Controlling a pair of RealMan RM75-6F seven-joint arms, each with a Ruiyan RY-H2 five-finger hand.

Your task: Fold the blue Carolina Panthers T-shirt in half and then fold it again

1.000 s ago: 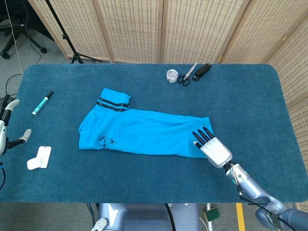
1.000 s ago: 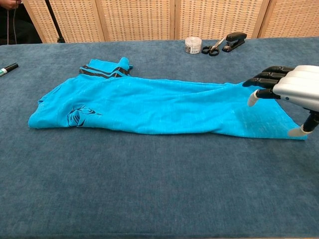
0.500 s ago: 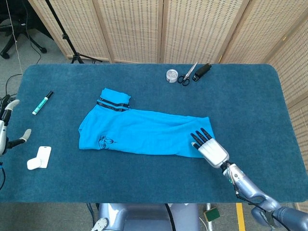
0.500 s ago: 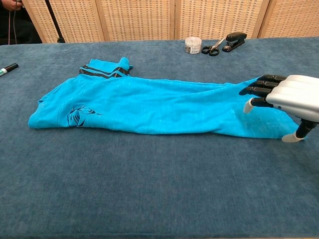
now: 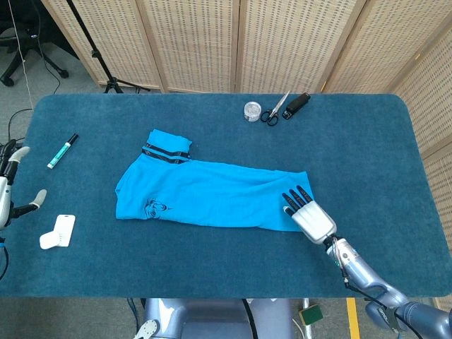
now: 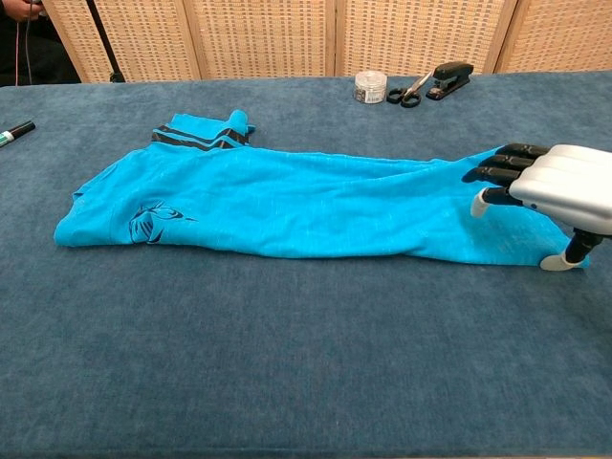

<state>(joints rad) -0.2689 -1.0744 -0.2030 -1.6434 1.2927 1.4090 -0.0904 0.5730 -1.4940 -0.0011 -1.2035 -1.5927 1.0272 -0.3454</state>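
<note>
T-shirt [image 5: 212, 194] lay folded lengthwise mid-table, soft, light, likely to slump. Right hand [image 5: 309, 214] hovered unclenched over hem corner, grasping nothing; best pinched there. Left hand [image 5: 8, 191] sat released, far off.

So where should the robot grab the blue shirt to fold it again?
Probably the hem end of the T-shirt, by the right hand, which sits at that edge. The shirt lies as a long flat strip, so pinch that short edge from the right and carry it toward the sleeve end.
</note>
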